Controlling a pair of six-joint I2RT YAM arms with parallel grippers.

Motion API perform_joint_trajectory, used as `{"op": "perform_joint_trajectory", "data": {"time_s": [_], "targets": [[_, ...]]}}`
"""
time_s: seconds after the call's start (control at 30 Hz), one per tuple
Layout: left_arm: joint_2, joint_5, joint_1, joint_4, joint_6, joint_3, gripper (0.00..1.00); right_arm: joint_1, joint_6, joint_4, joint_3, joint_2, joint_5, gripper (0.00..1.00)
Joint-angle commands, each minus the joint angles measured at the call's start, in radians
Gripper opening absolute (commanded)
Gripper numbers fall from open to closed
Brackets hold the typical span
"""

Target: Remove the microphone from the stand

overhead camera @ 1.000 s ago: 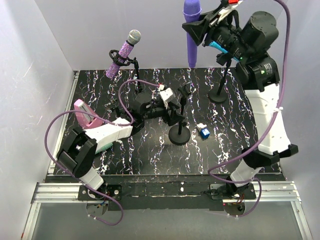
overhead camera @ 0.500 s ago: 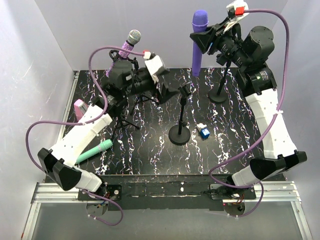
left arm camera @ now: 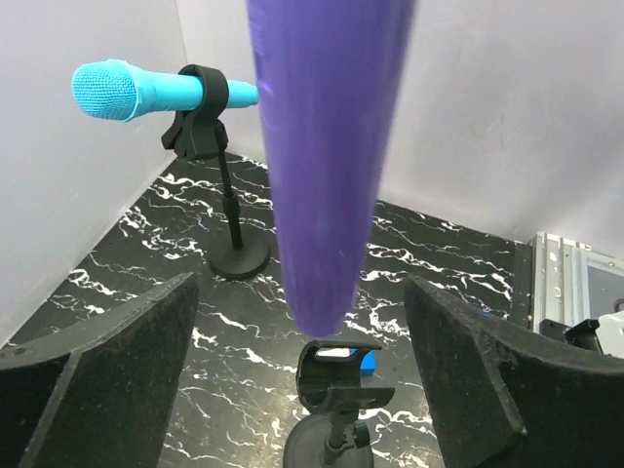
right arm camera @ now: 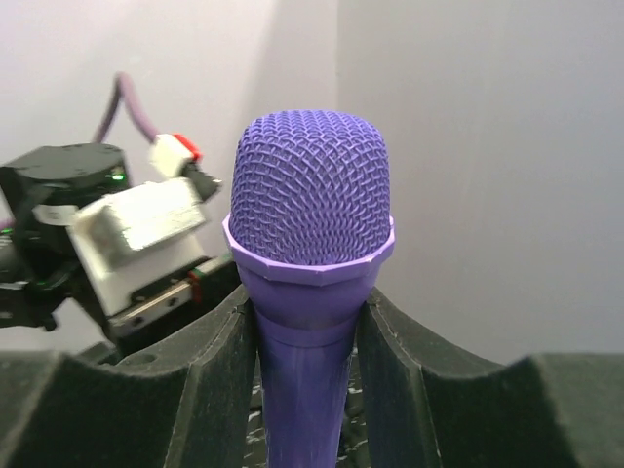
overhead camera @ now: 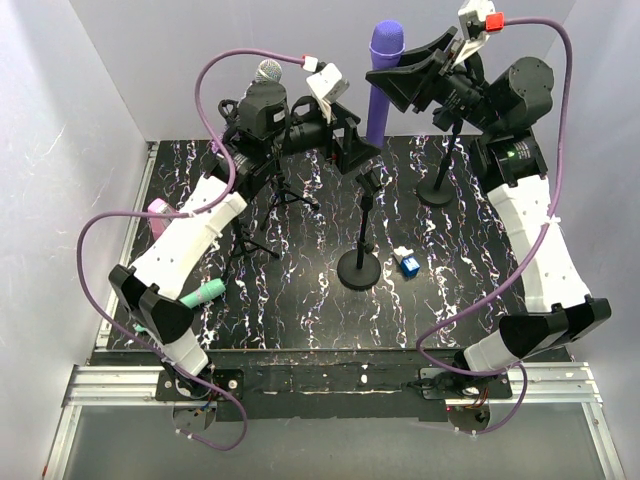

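Right hand (right arm camera: 307,336) clenches the purple microphone (overhead camera: 383,80) upright, high above its empty stand (overhead camera: 362,230) at the middle of the bench (overhead camera: 300,300); left hand (overhead camera: 352,140) gapes released beside the tail. Hold it vertical; centre the left hand before any handover.

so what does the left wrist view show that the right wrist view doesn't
Only the left wrist view: the turquoise microphone clipped in its stand, the empty stand clip under the tail of the purple microphone, the marbled table, and the left gripper open, its fingers wide of that tail. Only the right wrist view: the mesh head, the right gripper clamped just below it, and the left wrist camera beyond. Both: the purple microphone itself.
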State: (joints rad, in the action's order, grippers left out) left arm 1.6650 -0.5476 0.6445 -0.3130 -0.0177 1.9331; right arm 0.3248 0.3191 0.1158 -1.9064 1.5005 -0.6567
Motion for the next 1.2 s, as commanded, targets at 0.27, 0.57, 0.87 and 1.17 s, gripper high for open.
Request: {"op": "perform_joint_trajectory", "data": {"time_s": [0.27,0.57,0.87,1.17], "targets": [[0.025,-0.097,0.0,-0.046,-0.033,0.151,0.66,0.0,0.167,0.142,0.084,-0.043,-0.081,0.01],[0.068,-0.141,0.006,-0.011,-0.065,0.167,0.49,0.011,0.164,0.136,0.099,-0.051,-0.096,0.01],[0.085,-0.138,0.006,0.017,-0.087,0.168,0.44,0.023,0.15,0.127,0.098,-0.054,-0.095,0.01],[0.085,-0.074,0.003,-0.007,-0.041,0.256,0.0,0.025,0.026,0.07,0.165,-0.104,-0.078,0.69]]}}
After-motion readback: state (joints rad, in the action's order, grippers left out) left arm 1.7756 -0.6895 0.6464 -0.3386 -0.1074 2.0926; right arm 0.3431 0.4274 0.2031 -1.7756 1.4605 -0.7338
